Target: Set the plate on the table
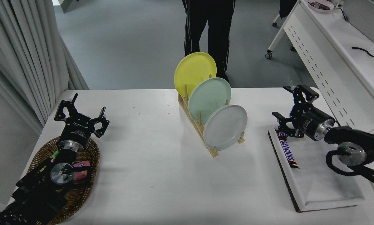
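Observation:
The pale grey-white plate (225,127) stands on edge in the front slot of a wooden rack (198,129) at the middle of the white table (162,168). A mint-green plate (209,95) and a yellow plate (194,70) stand behind it. My right gripper (286,103) is open and empty, to the right of the grey-white plate and well apart from it, raised above the table and pointing left. My left gripper (81,112) is open, parked at the lower left.
A white tray (318,184) at the right holds a Snickers bar (287,149). A wicker basket (77,187) with small items lies under the left arm. A person's legs (208,28) stand beyond the far edge. A white desk on wheels (333,53) is at the upper right.

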Motion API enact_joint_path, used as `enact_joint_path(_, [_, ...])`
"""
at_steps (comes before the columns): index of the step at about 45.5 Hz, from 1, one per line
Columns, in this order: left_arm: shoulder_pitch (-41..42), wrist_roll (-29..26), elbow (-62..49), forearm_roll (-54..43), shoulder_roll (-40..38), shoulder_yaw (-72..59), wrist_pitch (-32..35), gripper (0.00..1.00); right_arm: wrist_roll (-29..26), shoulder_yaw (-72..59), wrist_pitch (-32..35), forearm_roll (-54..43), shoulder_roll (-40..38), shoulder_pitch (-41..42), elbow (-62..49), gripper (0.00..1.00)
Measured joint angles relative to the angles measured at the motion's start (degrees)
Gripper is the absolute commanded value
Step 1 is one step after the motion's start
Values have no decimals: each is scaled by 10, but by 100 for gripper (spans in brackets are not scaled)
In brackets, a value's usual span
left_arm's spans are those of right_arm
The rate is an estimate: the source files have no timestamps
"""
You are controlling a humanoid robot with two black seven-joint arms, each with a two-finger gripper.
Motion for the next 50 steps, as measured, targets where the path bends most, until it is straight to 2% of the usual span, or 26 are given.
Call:
enact_joint_path(9, [0,0,0,0,0,0,0,100,-20,-59,24,49,-7,51,27,100])
enact_joint_path(25, [0,0,0,0,0,0,0,100,-182,-99,44,150,27,145,21,100])
enact_joint_path(34, [0,0,0,0,0,0,0,100,-239,-92,41,162,67,161,-23,100])
enact_joint_path(50, [0,0,0,0,0,0,0,100,-274,-88,-4,104,146,182,-110,100])
